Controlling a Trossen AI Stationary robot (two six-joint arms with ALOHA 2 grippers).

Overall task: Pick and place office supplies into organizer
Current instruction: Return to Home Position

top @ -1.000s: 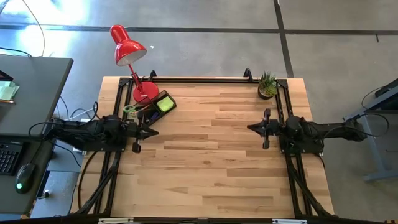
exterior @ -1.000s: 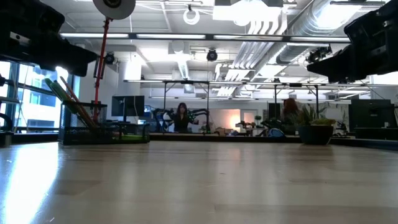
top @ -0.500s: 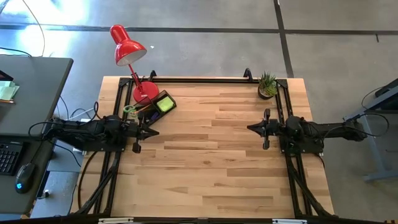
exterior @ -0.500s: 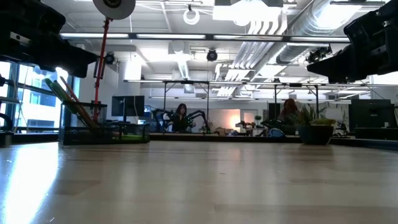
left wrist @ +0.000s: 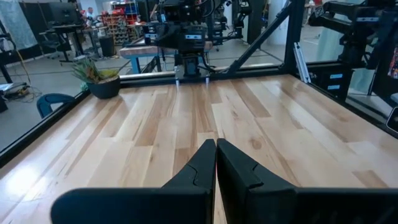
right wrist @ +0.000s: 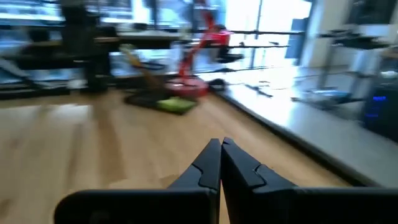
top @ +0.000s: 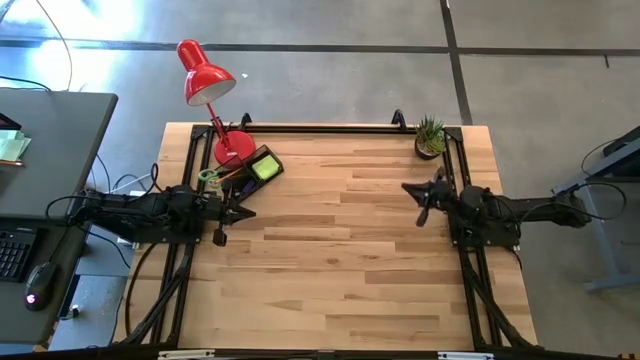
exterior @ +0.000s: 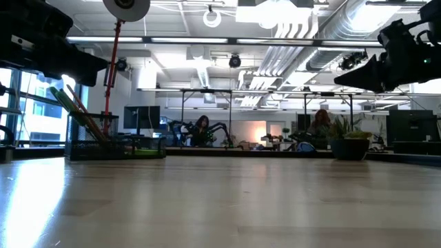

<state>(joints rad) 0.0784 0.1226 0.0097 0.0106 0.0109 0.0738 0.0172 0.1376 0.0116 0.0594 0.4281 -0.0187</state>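
A dark grey desk (top: pixel 55 150) is set on the grey concrete floor (top: pixel 330 85); silver ceiling ducts (exterior: pixel 331 24) are exposed overhead.

I work in an open robotics lab: concrete floor (top: pixel 330 85), exposed ceiling ducts (exterior: pixel 324 24), monitors (exterior: pixel 141 117) and seated people (exterior: pixel 201 127) beyond my wooden table (top: pixel 340 260), computer desk (top: pixel 50 140) alongside.
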